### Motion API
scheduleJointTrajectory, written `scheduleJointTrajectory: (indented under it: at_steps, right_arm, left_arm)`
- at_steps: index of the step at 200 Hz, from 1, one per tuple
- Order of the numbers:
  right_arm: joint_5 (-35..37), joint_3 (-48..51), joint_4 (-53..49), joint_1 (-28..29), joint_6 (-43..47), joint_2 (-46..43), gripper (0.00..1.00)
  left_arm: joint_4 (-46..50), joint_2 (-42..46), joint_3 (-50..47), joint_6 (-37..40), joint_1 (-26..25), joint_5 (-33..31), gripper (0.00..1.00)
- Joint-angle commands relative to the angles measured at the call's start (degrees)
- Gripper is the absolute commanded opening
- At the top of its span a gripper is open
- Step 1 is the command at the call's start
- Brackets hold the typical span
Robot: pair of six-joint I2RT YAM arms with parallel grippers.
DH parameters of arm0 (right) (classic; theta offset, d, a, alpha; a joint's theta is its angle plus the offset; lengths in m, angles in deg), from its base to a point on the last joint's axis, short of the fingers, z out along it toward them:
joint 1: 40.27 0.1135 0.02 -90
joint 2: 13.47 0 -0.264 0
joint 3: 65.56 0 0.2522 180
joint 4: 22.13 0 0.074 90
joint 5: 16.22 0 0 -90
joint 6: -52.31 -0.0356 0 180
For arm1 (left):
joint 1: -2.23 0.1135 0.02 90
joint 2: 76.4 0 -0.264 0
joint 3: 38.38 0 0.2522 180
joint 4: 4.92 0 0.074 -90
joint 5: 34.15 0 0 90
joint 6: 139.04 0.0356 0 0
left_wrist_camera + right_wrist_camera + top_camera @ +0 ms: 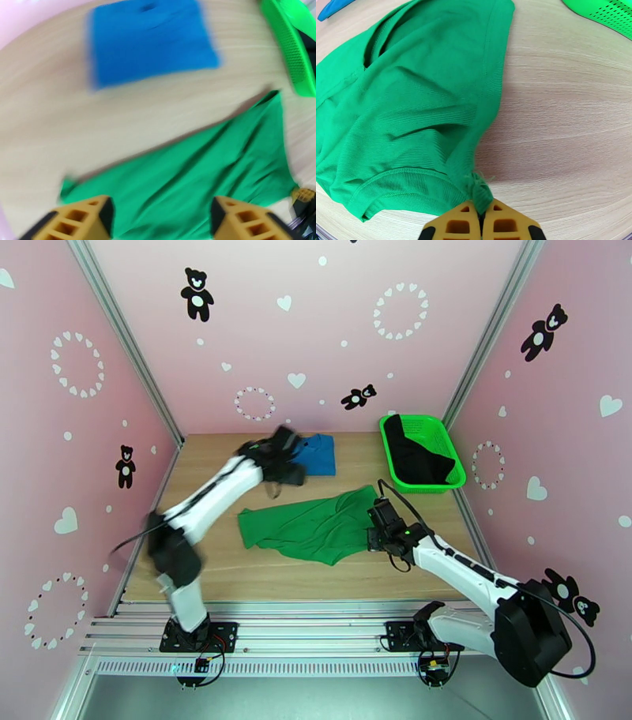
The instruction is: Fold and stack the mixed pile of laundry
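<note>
A green garment (308,528) lies spread and wrinkled in the middle of the wooden table (237,571). My right gripper (480,215) is shut on a bunched corner of the green garment (414,102), at its right edge (378,526). A blue T-shirt (317,453) lies folded flat at the back of the table. My left gripper (276,477) hovers blurred just in front of the blue T-shirt (150,39), its yellow fingers (83,219) apart with nothing between them, above the green garment (205,169). A black garment (419,459) sits in the green basket.
The green mesh basket (452,447) stands at the back right corner, its rim (294,59) near the green garment's far tip and its wall (608,14) at the upper right of the right wrist view. Pink walls close in the table on three sides.
</note>
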Motion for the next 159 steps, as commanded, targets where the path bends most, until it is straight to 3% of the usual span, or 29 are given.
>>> scheduleJointTrajectory:
  at_steps: [1, 26, 79, 138, 150, 159]
  right_arm:
    - [-1.2, -2.0, 0.4, -0.4, 2.0, 1.0, 0.00]
    - [-2.3, -2.5, 0.2, -0.5, 3.0, 1.5, 0.00]
    - [-4.1, -0.6, 0.2, -0.6, 2.9, -0.5, 0.00]
    - [-3.7, 1.2, -0.8, -0.6, 2.8, -2.5, 0.00]
    - [-4.0, 1.4, -0.8, -0.6, 2.6, -2.6, 0.00]
    - [-4.2, 1.6, -0.8, -0.6, 2.5, -2.6, 0.00]
  left_arm:
    - [-0.9, 6.5, -15.4, -8.6, 0.9, 2.9, 0.63]
    - [-5.1, 11.8, -26.4, -13.1, 1.2, 5.4, 0.62]
    - [-13.6, 11.9, -38.1, -17.9, 5.9, 4.0, 0.42]
    - [-21.5, 4.5, -40.2, -17.4, 7.4, 3.6, 0.41]
    - [-23.3, 2.4, -39.8, -17.0, 7.6, 2.8, 0.36]
    - [-24.5, 1.2, -39.3, -16.6, 7.8, 2.2, 0.26]
